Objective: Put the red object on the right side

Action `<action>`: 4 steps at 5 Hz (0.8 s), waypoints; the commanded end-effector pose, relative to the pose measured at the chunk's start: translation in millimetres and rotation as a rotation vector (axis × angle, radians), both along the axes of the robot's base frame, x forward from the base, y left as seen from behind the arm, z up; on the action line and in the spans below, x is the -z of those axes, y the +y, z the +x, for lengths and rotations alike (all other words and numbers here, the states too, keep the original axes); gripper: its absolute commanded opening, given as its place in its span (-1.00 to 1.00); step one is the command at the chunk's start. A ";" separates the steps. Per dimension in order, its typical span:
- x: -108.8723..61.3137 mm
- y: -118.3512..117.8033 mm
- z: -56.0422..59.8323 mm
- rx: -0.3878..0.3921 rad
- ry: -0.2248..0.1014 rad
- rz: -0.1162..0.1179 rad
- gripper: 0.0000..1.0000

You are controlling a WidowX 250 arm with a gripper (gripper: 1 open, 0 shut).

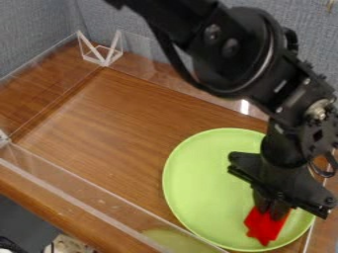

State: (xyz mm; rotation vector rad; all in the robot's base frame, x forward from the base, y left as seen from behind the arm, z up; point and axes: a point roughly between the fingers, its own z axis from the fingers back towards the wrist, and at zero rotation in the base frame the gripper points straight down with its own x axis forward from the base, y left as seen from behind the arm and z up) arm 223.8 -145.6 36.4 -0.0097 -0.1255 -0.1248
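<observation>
counter (93, 119): polished brown wood, visible grain
plate (199, 178): smooth lime-green plastic, matt
red object (268, 227): bright, plastic-looking
arm (224, 44): black, glossy

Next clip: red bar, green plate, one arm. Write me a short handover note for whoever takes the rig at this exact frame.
Gripper: pointing straight down over the lime-green plate, shut on the red object.
Red object: at the near-right part of the plate, its lower end showing below the gripper; whether it rests on the plate or is just lifted cannot be told.
Done: the object is grasped and already sits toward the right side of the wooden table.
Left: confirm the spot counts as the right side, release the object, and withdraw the arm.
</observation>
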 end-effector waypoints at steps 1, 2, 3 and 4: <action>21.6 33.2 -65.4 0.011 0.199 0.154 -1.00; 9.7 24.0 -69.5 -0.017 0.211 0.146 1.00; 7.4 17.3 -35.6 -0.032 0.227 0.119 1.00; -0.9 19.9 -19.3 -0.028 0.242 0.101 1.00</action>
